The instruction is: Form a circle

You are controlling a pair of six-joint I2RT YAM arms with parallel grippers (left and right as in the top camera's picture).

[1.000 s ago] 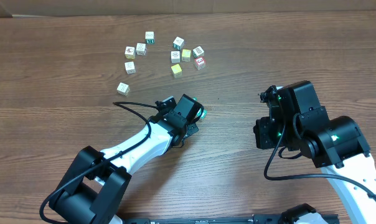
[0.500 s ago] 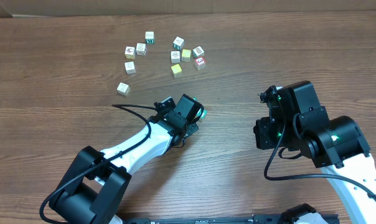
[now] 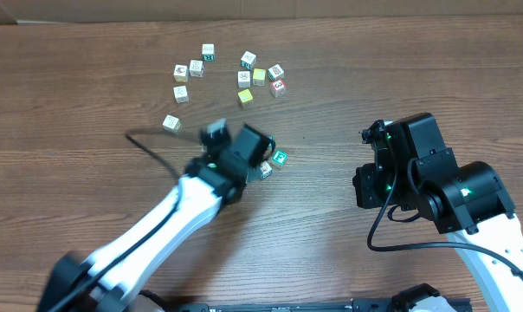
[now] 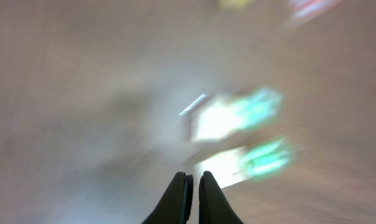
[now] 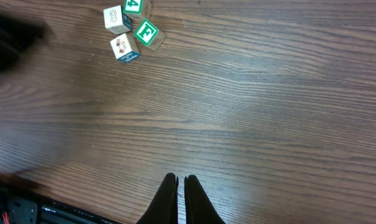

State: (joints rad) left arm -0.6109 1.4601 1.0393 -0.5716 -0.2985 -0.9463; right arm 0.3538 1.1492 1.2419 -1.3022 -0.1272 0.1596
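We see one brown, wood-grained counter [image 3: 88,173]. The left hand [image 4: 194,177] and right hand [image 5: 180,179] each press slim black fingers together, empty. The circle [image 5: 145,32], four small cubes, sits near the left hand. Eleven loose cubes [image 3: 243,78] lie beyond.

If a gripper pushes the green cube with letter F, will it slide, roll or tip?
The green F cube likely slides rather than rolls: it rests on a flat face on the wooden table. It looks small and stiff, so it is probably light and easily turned. The picture cube lies close beside it, so a push may shift that too.
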